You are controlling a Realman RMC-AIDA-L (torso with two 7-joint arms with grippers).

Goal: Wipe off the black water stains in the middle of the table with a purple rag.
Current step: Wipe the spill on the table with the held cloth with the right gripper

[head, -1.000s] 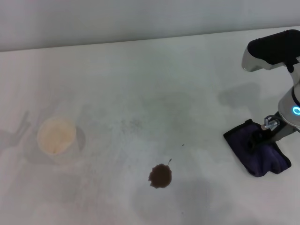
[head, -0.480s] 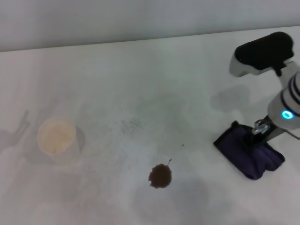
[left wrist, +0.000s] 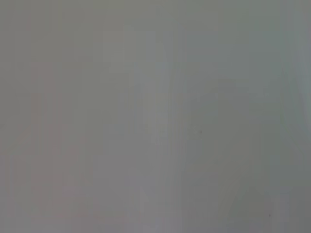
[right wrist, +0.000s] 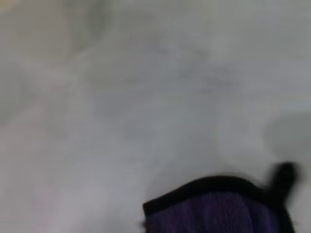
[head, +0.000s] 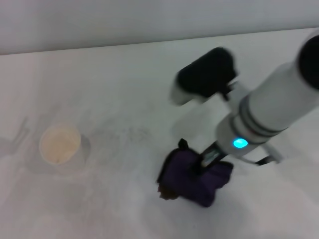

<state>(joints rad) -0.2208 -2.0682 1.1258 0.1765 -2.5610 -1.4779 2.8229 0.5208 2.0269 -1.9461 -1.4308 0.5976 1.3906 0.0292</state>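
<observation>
My right gripper is shut on the purple rag and presses it on the white table near the middle front. The rag covers most of the black water stain; only a dark edge of the stain shows at the rag's lower left corner. In the right wrist view the rag shows with its black trimmed edge on the tabletop. My left gripper is not in view; the left wrist view shows only a plain grey surface.
A white paper cup stands on the table at the left. Faint grey speckled smudges lie between the cup and the rag. The table's far edge meets a grey wall.
My right arm has swept left across the table, dragging the purple rag from the right side onto the black stain, which is now mostly covered.
</observation>
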